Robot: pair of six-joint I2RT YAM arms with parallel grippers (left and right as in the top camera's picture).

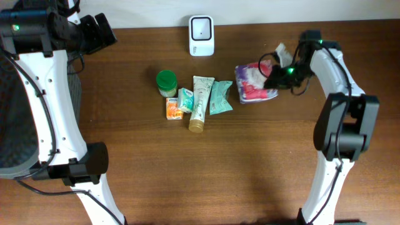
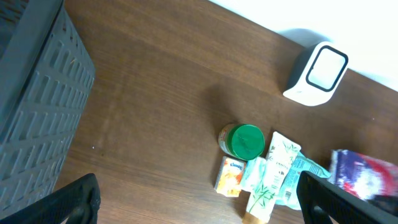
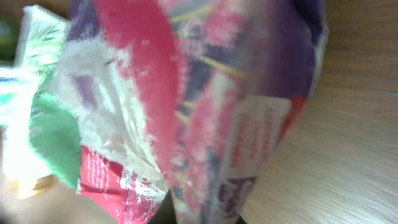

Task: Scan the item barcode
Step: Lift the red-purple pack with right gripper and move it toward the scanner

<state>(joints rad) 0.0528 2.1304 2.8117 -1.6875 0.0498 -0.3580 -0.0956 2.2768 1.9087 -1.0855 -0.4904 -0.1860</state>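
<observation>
The right pincer (image 1: pixel 275 74), clamped shut on the pink-purple packet (image 1: pixel 251 87) to the right of the scanner (image 1: pixel 201 35), seems about to let go of it; the left pincer (image 2: pixel 200 202) gapes wide, idle.

I see a brown wood-grain table (image 1: pixel 250 162). The scanner (image 1: pixel 201 35) is white with a grey face. The jar (image 1: pixel 166 81) has a green lid, the box (image 1: pixel 173 110) is orange, the tube (image 1: pixel 200 100) cream with green leaves, the sachet (image 1: pixel 219 99) teal. The packet (image 1: pixel 253 84) is pink, purple and white.
</observation>
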